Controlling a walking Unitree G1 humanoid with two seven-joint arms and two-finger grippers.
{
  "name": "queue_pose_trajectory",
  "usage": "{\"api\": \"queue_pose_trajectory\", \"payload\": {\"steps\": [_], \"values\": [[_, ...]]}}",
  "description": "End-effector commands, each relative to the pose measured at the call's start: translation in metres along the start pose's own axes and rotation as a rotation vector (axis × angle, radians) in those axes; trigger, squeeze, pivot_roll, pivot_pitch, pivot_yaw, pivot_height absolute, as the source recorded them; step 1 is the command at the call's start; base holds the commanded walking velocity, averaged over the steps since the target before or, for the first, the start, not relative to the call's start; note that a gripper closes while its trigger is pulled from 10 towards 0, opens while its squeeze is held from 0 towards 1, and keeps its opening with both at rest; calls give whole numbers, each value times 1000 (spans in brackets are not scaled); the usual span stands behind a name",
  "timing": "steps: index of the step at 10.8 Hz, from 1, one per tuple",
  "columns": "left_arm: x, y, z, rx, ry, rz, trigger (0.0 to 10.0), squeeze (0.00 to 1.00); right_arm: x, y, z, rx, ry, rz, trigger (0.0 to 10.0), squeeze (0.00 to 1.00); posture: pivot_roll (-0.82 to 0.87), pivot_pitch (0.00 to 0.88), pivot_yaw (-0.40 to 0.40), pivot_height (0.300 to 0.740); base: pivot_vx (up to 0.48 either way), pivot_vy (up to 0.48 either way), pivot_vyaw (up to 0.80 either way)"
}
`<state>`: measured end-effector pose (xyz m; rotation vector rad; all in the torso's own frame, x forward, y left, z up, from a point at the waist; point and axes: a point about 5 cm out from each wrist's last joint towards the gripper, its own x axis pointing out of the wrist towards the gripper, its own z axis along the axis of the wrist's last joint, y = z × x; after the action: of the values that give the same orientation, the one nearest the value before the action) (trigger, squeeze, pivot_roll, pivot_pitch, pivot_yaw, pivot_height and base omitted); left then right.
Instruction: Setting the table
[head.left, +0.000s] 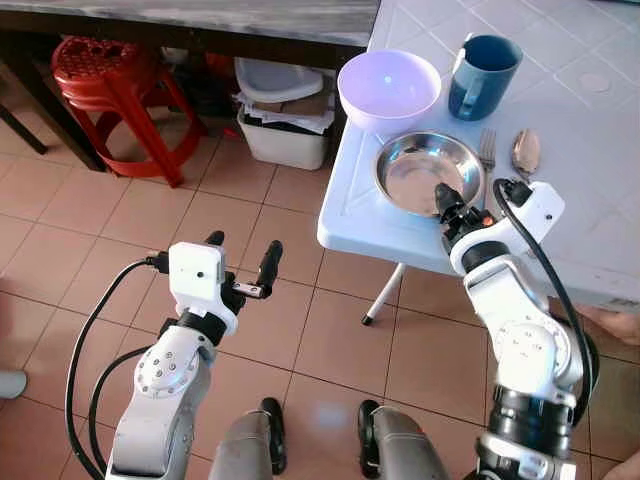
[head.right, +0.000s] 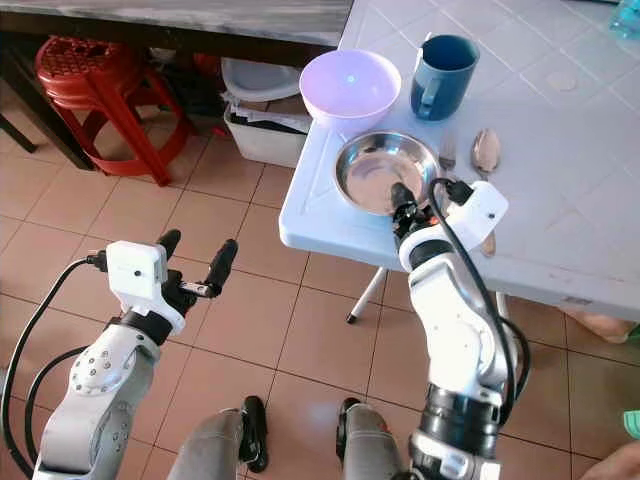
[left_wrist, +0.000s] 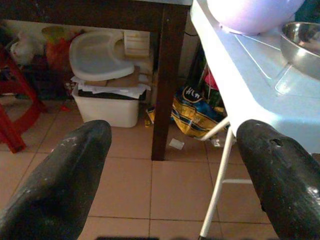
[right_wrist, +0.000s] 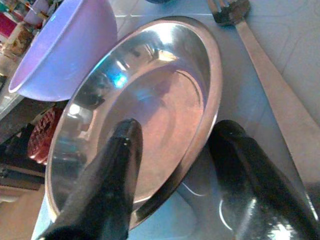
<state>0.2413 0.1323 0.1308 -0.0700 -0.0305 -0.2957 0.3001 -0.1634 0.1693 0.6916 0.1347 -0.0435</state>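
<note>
- Right tool (right_wrist: 175, 165) spread open astride the near rim of the steel plate (head.left: 425, 172), one finger inside, one outside on the bench (head.left: 590, 215).
- Plate near the bench's left front corner; purple bowl (head.left: 388, 88) touching behind, fork (head.left: 487, 150) beside.
- Left tool (head.left: 243, 262) open over the floor.
- No readable writing.

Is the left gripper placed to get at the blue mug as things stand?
Probably not: the left gripper is open over the floor, off the white table, with the lilac bowl before the blue mug.
</note>
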Motion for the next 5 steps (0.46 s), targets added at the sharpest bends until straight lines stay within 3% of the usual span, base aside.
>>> {"api": "queue_pose_trajectory", "payload": {"steps": [1,5], "values": [[-3,2,0,6,12,-2,10000,0,1,-17,-23,7,127,-90,0,0,28,270,64,740,0,0,0],[-5,1,-1,14,28,-37,10000,0,2,-24,-29,22,187,-151,0,0,28,276,66,740,0,0,0]]}}
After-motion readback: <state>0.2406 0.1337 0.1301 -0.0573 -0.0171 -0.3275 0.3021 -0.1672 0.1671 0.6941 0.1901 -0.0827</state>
